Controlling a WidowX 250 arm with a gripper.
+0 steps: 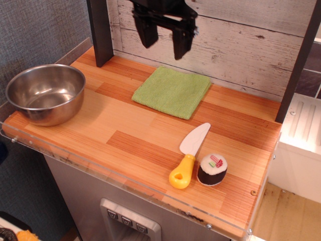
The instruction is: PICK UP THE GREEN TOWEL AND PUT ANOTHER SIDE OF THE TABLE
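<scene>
Towel [172, 92] lies mid-table [125, 130], bowl [45, 93] far left, knife [189, 155] and what looks like sushi [211, 169] in front.

pincer [164, 44] | matte black | two blocky tapered fingers [181, 42] | small pale spot on one

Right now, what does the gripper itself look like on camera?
The gripper is all black: a boxy body cut off by the top of the frame, ending in two thick, blocky fingers that taper slightly toward blunt tips. A small pale mark sits near one finger's upper edge. No cables or other markings show.
</scene>
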